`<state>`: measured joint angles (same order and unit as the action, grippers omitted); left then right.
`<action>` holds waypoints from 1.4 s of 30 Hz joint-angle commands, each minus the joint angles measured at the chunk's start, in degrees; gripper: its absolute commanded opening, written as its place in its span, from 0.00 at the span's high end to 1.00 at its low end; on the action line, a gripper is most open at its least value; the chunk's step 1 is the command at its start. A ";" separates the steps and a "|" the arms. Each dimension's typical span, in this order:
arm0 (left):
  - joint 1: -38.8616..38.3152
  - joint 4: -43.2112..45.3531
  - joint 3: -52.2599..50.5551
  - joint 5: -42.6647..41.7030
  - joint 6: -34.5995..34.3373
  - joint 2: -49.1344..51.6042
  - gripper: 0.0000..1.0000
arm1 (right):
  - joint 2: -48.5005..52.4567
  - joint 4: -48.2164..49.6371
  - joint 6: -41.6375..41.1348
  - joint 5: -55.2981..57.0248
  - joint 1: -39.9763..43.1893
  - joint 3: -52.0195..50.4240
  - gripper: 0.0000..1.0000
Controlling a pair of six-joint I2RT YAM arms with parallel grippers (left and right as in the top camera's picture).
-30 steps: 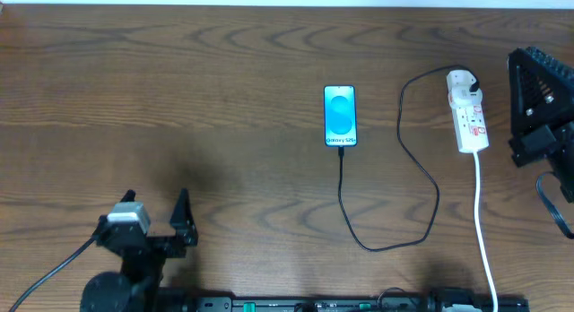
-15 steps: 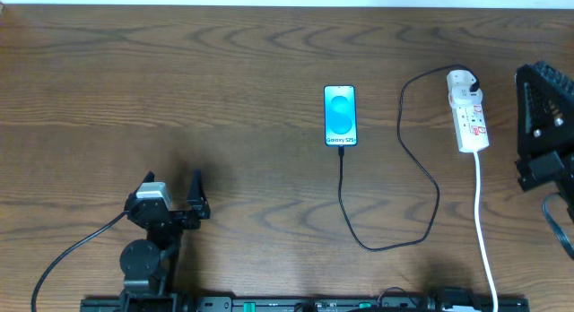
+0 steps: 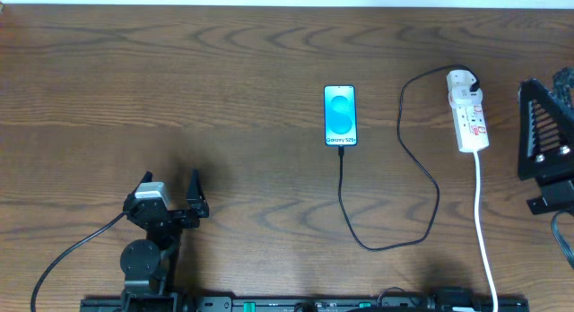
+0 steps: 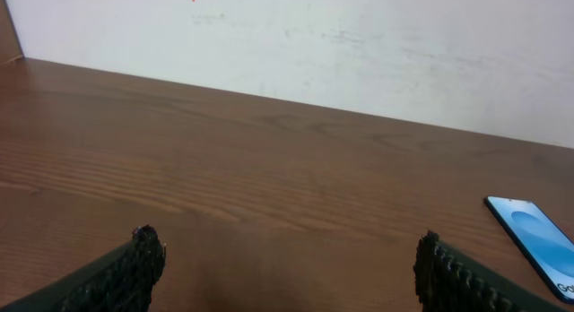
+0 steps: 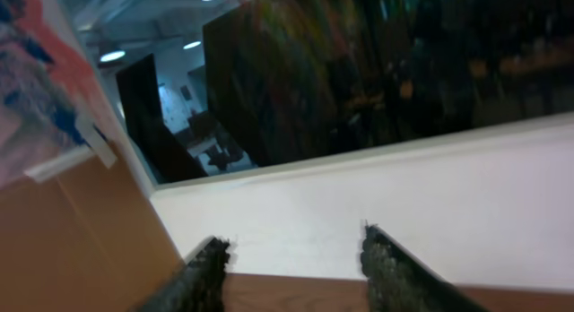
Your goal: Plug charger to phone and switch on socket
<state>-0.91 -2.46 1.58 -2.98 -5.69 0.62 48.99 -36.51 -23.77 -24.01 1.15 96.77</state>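
The phone [image 3: 340,115] lies flat at the table's middle with its blue screen up; it also shows at the right edge of the left wrist view [image 4: 535,242]. The thin black charger cable [image 3: 395,247] runs from the phone's near end in a loop to a black plug [image 3: 473,81] at the far end of the white socket strip [image 3: 469,115]. My left gripper [image 3: 170,183] is open and empty at the near left, far from the phone. My right gripper [image 3: 543,124] is open and empty at the right edge, just right of the socket strip.
The socket's thick white cord [image 3: 482,222] runs toward the near edge. The wooden table [image 3: 179,88] ends at a white wall [image 4: 359,43] at the back. The right wrist view shows its fingers [image 5: 291,258] facing the wall and a dark window.
My left arm moved right, then held still. My right gripper drifted right and toward the near side, away from the socket strip. Phone, cable and strip have not moved.
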 commanded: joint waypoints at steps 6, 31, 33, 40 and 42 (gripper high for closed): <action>-0.07 -1.44 -1.36 1.09 0.74 -0.22 0.09 | -0.24 -3.43 0.28 7.80 -0.44 0.02 0.01; -0.07 -1.44 -1.36 1.09 0.74 -0.02 0.09 | -30.93 -19.28 1.51 33.66 1.66 -46.95 0.01; -0.07 -1.44 -1.36 1.09 0.74 -0.02 0.09 | -34.18 -12.72 3.61 31.78 1.66 -52.72 0.01; -0.07 -1.44 -1.36 1.09 0.74 -0.02 0.09 | -41.88 30.42 18.27 11.93 4.09 -82.44 0.01; -0.07 -1.44 -1.36 1.09 0.74 -0.02 0.09 | -42.53 37.68 18.23 9.84 5.16 -87.69 0.01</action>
<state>-0.91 -2.50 1.61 -2.63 -5.69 0.69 7.73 -4.23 -7.97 -7.99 4.75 14.74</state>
